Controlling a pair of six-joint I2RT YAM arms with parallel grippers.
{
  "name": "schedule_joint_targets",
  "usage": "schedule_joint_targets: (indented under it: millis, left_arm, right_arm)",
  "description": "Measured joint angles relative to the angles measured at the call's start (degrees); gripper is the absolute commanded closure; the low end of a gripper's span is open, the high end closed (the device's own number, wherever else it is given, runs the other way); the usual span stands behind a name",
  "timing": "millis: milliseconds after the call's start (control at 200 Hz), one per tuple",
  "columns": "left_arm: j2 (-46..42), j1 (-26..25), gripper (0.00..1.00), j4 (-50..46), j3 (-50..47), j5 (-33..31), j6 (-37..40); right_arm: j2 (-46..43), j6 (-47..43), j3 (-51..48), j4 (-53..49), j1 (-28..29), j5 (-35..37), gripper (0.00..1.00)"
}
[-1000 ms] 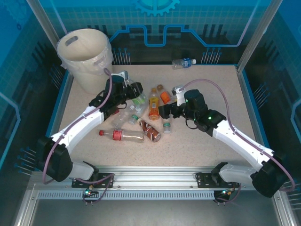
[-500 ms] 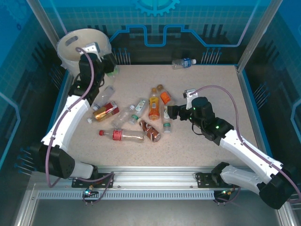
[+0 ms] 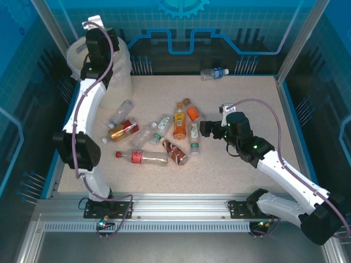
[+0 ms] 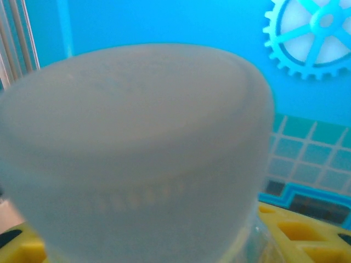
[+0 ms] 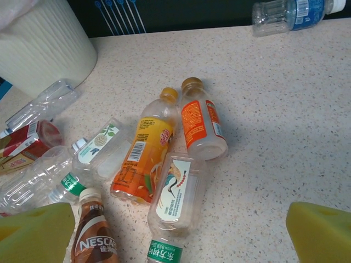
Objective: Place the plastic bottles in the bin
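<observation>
Presently the left gripper [image 3: 100,44], pinching a pale translucent plastic bottle [image 4: 137,153], hangs over the tall cream-white round plastic bin [image 3: 119,74]; the right gripper [image 3: 204,129] is spread.

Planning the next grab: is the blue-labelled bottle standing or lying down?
Lying down: the blue-labelled bottle rests on its side, cap pointing right.

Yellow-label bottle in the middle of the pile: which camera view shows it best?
The right wrist view: the yellow-label bottle lies whole and close, with cap, label print and barcode clear. The top view also shows it whole, but small, with the label just a patch of colour.
</observation>
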Motion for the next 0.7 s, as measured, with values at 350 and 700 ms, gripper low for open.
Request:
schedule_joint_targets:
  millis: [350, 700]
  left_arm:
    - [13.4, 4.7, 0.45, -7.08, 16.79, -3.76, 4.24]
    - [19.15, 10.1, 0.41, -17.38, 17.49, 4.52, 3.65]
  right_arm:
    - [0.79, 2.47, 0.7, -3.39, -1.4, 2.93, 0.0]
    - [2.16, 3.89, 0.81, -5.4, -2.03, 4.39, 0.0]
